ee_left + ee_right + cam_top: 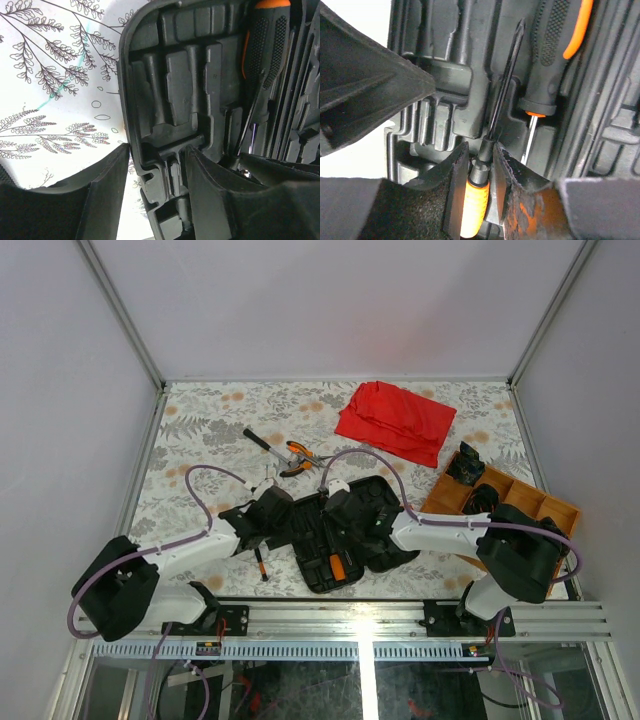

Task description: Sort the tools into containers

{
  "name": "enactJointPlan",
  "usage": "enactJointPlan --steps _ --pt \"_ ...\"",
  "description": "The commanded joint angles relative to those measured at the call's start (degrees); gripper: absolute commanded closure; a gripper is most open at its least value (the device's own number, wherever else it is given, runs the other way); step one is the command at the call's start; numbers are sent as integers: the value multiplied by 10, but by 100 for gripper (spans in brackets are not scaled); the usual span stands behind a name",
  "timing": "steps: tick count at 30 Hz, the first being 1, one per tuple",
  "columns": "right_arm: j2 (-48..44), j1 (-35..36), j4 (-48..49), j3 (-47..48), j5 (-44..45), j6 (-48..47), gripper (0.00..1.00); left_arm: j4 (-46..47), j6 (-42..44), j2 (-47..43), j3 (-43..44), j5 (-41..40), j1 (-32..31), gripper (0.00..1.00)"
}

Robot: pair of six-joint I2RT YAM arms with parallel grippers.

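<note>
— What did the right hand (480,150) have between its fingers?
— Its fingers were part open around a slim screwdriver (507,75) at the black collar. The shaft pointed out over the moulded slots of the open case (450,80).
— Anything beside it?
— A black-and-orange driver (552,55) lay seated in the case.
— And the left hand (157,155)?
— Its fingers were apart, astride the case's rim, one outside and one inside. I couldn't tell whether they pinched it.
— Farther out?
— A small screwdriver (262,568) lay on the worktop (200,430) just left of the case. The orange-handled pliers (297,453) and a black-handled driver (258,439) lay behind it. A red cloth (395,420) sat farther right at the back.
</note>
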Motion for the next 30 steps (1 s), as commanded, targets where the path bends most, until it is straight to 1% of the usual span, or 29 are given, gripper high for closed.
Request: enactJointPlan --steps 1,6,8,11,15,17,20,22,27,30 --pt "6 4 23 32 -26 -8 67 43 14 6 3 23 3 54" --pt "1 4 41 21 -67 -20 67 46 15 13 7 29 3 56" --pt "-3 3 37 21 -68 -22 67 47 16 13 7 29 3 56" --pt "-21 4 21 18 -42 -23 66 40 18 12 10 25 3 56" --pt "-70 3 -7 10 11 -19 66 25 19 -6 17 11 3 56" --pt "-96 3 -16 4 26 -20 66 17 22 -19 26 8 3 56" --pt "-110 3 -27 0 36 -17 66 5 29 -29 41 0 2 55" --pt "-106 4 -29 1 28 -15 66 2 32 -26 49 -2 3 55" --pt "-66 5 -26 20 -35 -18 68 9 31 -6 51 0 2 55" --pt "-43 16 -41 32 -33 -20 68 12 30 1 48 2 1 55"
